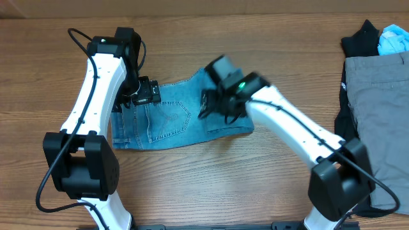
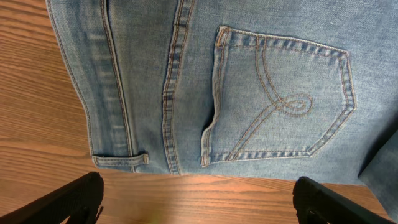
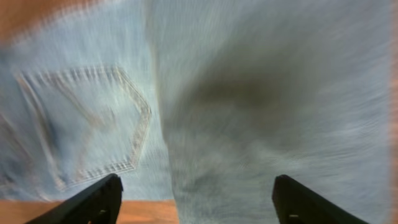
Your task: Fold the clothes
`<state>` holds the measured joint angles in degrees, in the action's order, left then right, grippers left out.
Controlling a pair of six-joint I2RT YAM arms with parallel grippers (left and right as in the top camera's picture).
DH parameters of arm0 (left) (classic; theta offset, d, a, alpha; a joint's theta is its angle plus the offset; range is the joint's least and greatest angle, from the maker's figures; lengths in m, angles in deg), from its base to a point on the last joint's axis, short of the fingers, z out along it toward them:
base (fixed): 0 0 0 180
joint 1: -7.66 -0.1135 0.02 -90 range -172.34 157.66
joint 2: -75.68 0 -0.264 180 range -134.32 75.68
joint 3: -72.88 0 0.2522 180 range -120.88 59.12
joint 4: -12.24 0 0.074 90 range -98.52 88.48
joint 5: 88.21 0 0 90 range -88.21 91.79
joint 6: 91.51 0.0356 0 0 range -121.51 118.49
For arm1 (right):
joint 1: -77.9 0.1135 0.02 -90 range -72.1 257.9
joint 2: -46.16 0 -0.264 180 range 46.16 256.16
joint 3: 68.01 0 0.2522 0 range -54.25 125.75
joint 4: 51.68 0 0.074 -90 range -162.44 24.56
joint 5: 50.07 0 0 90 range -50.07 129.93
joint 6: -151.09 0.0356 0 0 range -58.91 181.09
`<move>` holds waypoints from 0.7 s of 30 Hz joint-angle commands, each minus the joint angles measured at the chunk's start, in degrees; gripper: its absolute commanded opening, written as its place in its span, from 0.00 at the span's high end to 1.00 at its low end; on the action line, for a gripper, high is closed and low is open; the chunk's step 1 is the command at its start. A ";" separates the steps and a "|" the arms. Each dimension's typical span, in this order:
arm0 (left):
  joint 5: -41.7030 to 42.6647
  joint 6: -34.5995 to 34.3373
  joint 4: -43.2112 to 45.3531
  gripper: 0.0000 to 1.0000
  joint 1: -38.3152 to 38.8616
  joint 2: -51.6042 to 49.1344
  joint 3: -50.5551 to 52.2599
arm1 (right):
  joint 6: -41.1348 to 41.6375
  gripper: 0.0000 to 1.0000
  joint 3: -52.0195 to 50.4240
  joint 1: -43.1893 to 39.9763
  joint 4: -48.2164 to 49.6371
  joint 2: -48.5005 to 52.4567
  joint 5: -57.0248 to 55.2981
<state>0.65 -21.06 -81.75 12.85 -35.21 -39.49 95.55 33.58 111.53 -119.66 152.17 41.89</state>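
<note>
The light blue denim jeans [image 1: 172, 121] lie in a long strip on the wooden table, only the right part folded over, a stitched back pocket [image 2: 280, 106] facing up. My left gripper [image 1: 146, 92] hovers at the jeans' far left edge, open and empty; in the left wrist view its jaws [image 2: 199, 202] are spread over bare wood just off the waistband. My right gripper [image 1: 211, 102] is above the jeans' right part, open and empty; the right wrist view [image 3: 196, 199] is blurred and shows denim [image 3: 261, 93] below.
Grey trousers [image 1: 377, 108] lie at the right edge on a black garment [image 1: 361, 38]. A light blue bundle [image 1: 393, 39] sits at the far right corner.
</note>
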 commanded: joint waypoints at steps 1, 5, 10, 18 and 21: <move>0.96 -0.17 0.57 0.00 -0.39 -0.52 0.28 | -1.33 0.17 6.99 -5.53 -1.44 -2.78 -0.09; 11.06 1.79 4.59 0.11 0.20 -0.52 0.39 | -3.37 0.25 7.80 -10.32 -2.12 -2.75 -0.22; 23.85 4.35 13.18 0.89 4.85 -0.55 0.59 | -3.82 0.76 7.08 -17.07 -3.50 -2.71 1.40; 26.73 -1.42 26.47 0.96 16.48 -2.27 0.59 | -12.20 0.96 2.84 -21.84 -0.04 0.76 16.81; 26.71 -4.26 29.14 0.96 18.91 -4.24 0.59 | -13.73 0.96 1.27 -21.86 2.80 3.32 22.77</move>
<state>25.26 -21.33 -53.77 30.25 -36.48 -39.09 84.99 36.68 89.26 -117.91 152.35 56.12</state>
